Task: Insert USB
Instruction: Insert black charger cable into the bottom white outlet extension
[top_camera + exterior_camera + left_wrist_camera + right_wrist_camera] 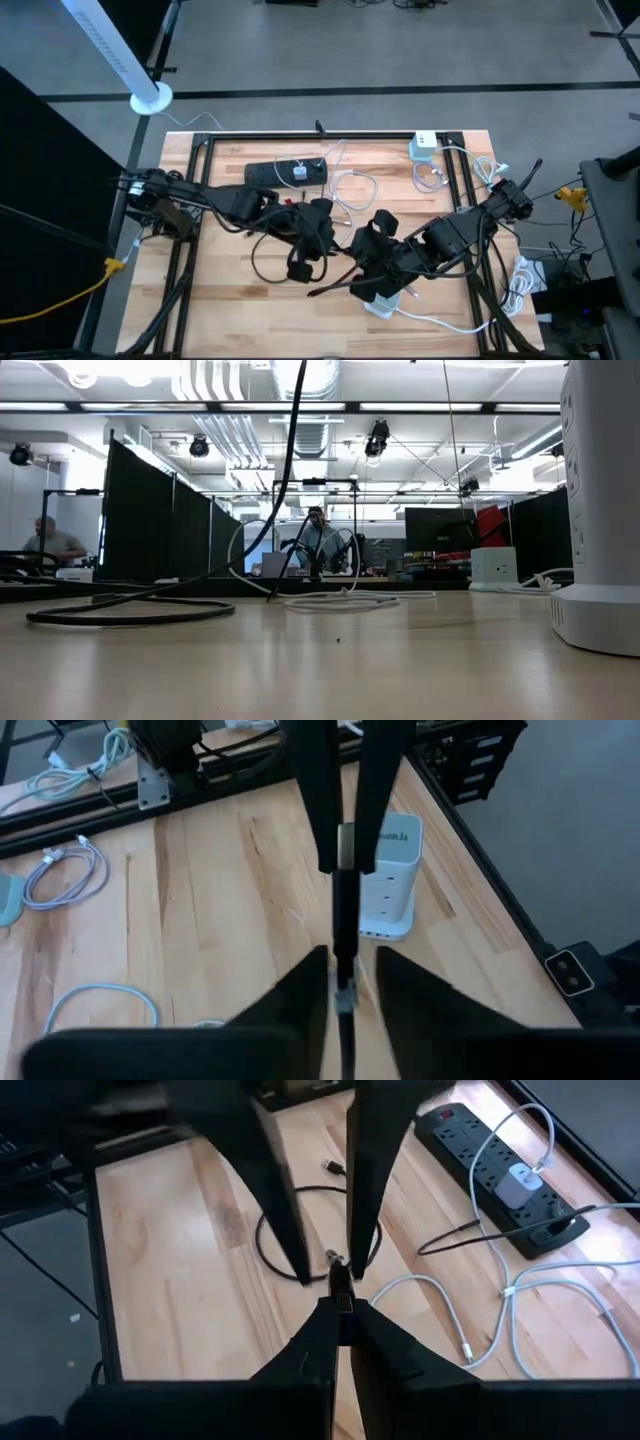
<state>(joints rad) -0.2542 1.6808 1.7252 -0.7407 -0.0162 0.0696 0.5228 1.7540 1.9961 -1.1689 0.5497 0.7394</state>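
Note:
Both grippers meet in mid-air over the middle of the table. A black USB plug [345, 920] with its black cable [275, 262] spans the gap between them. My right gripper [340, 1308] is shut on it. My left gripper [352, 960] is open, one finger on either side of the plug's other end; whether they touch it I cannot tell. The white tower power strip [392, 870] stands upright on the table below, near the front edge [380, 300]. The low view shows neither gripper. My right gripper pinches the black plug [338, 1280] between its two fingertips, at one end of it. The fingers slant downward and lie along the plug. The plug sticks out beyond them toward my left gripper, lifted clear of the table.
A black power strip [285, 172] with a white adapter plugged in lies at the far side. A white charger [425, 148] sits at the far right corner. White cables [352, 188] lie coiled on the wood. Black frame rails [468, 200] run along the edges.

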